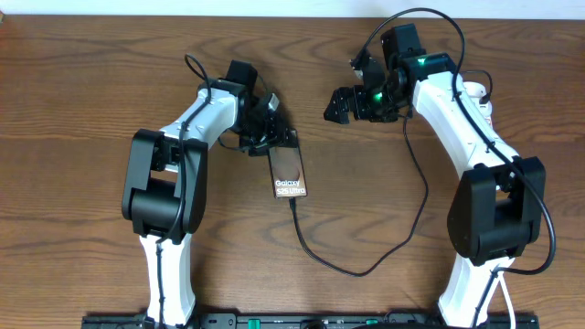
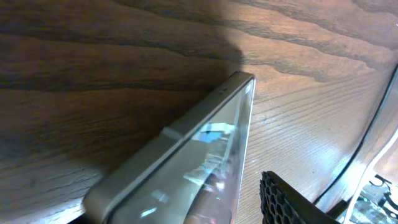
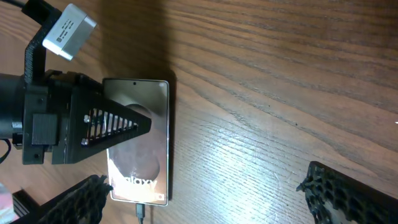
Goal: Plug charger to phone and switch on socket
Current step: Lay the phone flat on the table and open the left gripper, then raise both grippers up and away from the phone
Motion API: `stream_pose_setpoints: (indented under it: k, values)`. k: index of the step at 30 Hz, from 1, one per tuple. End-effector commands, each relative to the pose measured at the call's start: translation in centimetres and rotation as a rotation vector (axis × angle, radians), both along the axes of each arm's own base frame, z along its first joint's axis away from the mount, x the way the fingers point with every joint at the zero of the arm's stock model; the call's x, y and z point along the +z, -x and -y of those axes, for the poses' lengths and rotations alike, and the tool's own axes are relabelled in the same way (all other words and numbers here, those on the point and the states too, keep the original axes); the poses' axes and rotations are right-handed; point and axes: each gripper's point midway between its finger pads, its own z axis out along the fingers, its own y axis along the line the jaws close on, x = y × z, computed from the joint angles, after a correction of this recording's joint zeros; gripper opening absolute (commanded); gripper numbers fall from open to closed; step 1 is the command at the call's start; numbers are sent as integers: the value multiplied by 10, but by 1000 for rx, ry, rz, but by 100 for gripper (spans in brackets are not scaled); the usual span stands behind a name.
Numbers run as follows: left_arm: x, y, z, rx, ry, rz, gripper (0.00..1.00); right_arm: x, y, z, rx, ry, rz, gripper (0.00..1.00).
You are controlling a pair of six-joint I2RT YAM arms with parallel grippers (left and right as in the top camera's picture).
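The phone (image 1: 290, 175) lies flat on the wooden table, with its "Galaxy S25 Ultra" lettering towards the front. The charger's black cable (image 1: 366, 271) loops from the right, and its connector (image 3: 140, 212) sits in the phone's lower end. My left gripper (image 1: 270, 135) is low over the phone's far end. In the left wrist view one finger (image 2: 286, 199) stands apart from the phone's edge (image 2: 186, 127); the other finger is hidden. My right gripper (image 1: 340, 104) hovers open and empty to the phone's right (image 3: 211, 202). The socket is mostly hidden; only a white bit (image 1: 475, 91) shows behind my right arm.
The wooden table (image 1: 82, 110) fills the view. The black cable crosses the table between the phone and my right arm's base (image 1: 494, 219). A white-labelled block (image 3: 68, 31) sits on my left arm's wrist.
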Motion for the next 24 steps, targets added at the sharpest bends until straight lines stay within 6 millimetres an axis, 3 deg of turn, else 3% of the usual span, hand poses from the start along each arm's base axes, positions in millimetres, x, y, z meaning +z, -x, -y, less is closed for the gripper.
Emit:
stream_pose_setpoints:
  k: [1, 16, 24]
  values:
    - [-44, 10, -36, 25, -217, -49, 55, 20, -4, 2, -7, -12, 45, 99]
    - [-43, 9, -37, 26, -219, -47, 55, 20, -4, 2, -8, -8, 43, 99]
    - [-39, 1, -58, 78, -358, -27, 56, 18, 0, 4, -3, 1, 29, 99]
